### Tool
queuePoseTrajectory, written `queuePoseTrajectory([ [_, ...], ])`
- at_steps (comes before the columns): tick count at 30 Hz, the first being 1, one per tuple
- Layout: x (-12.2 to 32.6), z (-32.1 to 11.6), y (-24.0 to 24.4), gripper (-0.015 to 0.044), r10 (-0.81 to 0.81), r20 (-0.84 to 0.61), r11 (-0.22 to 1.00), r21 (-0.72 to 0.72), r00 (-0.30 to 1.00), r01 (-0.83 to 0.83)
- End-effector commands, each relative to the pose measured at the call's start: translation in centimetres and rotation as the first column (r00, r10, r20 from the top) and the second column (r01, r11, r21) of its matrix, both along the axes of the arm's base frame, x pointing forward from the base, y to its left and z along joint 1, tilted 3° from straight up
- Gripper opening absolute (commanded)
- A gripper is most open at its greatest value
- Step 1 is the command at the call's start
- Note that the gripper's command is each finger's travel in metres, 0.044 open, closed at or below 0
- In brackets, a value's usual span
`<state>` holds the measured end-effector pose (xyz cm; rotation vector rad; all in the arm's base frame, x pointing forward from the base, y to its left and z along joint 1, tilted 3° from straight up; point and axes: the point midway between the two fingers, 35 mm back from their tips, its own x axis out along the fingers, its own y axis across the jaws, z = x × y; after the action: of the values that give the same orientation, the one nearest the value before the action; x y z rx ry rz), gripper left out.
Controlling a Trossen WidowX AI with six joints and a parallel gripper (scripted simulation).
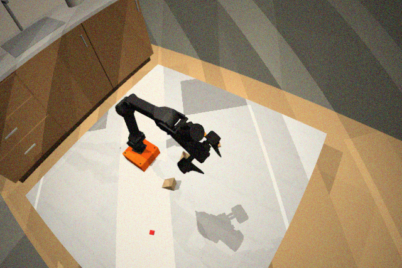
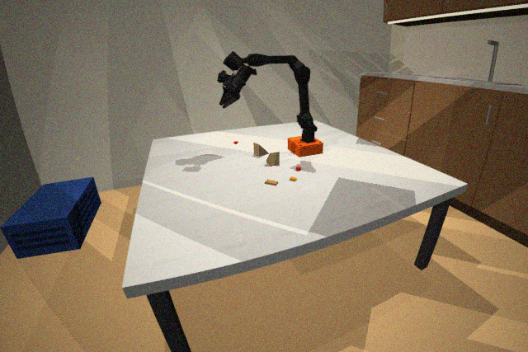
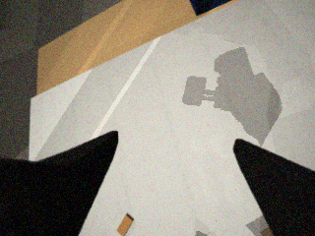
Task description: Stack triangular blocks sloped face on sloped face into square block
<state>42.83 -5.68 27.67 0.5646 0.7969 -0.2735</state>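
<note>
One triangular block (image 1: 169, 184) (image 2: 258, 149) rests on the table in front of the arm's base. The other triangular block (image 1: 184, 154) (image 2: 273, 158) rests a short way off, apart from it; the arm partly hides it in the top view. Each shows a sloped face. My gripper (image 1: 212, 164) (image 2: 223, 105) (image 3: 175, 140) is open and empty, high above the table and touching neither block. In the wrist view only a sliver of brown, perhaps a block, shows at the bottom edge between the fingers.
A small red cube (image 1: 151, 232) (image 2: 235, 142) lies beyond the blocks. Another red piece (image 2: 298, 168), an orange piece (image 2: 293, 179) and a flat tan piece (image 2: 271, 182) (image 3: 125, 224) lie on the blocks' other side. The orange base (image 1: 141, 155) (image 2: 305, 146) stands close by. A blue crate (image 2: 46, 216) is off the table.
</note>
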Motion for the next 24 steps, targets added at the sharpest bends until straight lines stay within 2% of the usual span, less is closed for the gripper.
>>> queuePoseTrajectory([
  [1, -2.3, -7.2, -1.8, 0.0440, -0.462, -0.324, 0.807, 0.232, 0.825, 0.543],
  [7, -4.0, -10.5, -2.5, 0.0440, -0.646, -0.490, 0.555, 0.223, 0.585, 0.801],
  [13, -6.1, -13.5, -3.0, 0.0440, -0.754, -0.602, 0.234, 0.129, 0.263, 0.964],
  [18, -8.1, -15.6, -3.4, 0.0440, -0.773, -0.633, -0.059, 0.012, -0.038, 0.998],
  [24, -10.7, -17.8, -3.7, 0.0440, -0.710, -0.583, -0.402, -0.125, -0.395, 0.907],
])
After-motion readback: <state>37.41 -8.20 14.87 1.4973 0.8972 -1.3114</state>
